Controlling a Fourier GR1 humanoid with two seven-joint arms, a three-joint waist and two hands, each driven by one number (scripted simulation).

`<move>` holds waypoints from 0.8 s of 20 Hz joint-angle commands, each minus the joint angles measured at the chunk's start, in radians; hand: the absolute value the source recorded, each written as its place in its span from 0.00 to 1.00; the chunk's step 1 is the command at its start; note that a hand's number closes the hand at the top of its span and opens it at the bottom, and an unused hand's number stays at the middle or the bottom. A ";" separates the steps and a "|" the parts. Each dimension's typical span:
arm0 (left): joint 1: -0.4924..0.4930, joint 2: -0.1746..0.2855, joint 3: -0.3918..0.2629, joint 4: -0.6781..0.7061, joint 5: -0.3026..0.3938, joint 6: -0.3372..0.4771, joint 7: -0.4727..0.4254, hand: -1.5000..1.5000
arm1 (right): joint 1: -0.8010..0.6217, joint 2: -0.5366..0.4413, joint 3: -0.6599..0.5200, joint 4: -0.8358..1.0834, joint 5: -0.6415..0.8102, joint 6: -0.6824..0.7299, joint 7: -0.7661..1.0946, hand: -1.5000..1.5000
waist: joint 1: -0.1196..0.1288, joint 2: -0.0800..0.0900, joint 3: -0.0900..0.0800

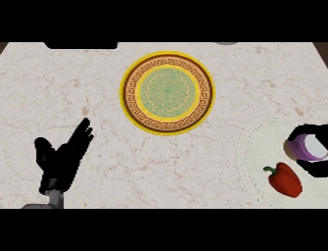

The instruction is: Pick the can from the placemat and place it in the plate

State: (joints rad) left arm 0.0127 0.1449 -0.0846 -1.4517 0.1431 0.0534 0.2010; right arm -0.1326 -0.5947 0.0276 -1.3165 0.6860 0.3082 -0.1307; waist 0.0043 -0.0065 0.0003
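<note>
The right hand (324, 168) has its fingers and thumb curled round the purple can (309, 146), which is held tilted above the right side of the pale placemat (257, 142), just above a red pepper (286, 180), so the step in hand appears to be the lift, with the grasp already made. The next move calls for carrying the can left and away to the yellow-rimmed plate (127, 98), well apart on the counter (65, 83). The left hand (61, 159) rests open at lower left.
</note>
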 commanded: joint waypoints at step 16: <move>-0.005 -0.031 -0.042 -0.007 -0.038 -0.024 0.031 0.50 | -0.183 0.543 0.140 -0.122 0.240 -0.343 0.395 1.00 | 0.100 0.008 -0.011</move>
State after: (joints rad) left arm 0.0057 0.1168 -0.1079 -1.4751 0.1099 0.0431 0.2231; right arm -0.2519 -0.2097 0.1123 -1.4167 0.8598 0.0612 0.1211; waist 0.0627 -0.0036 -0.0050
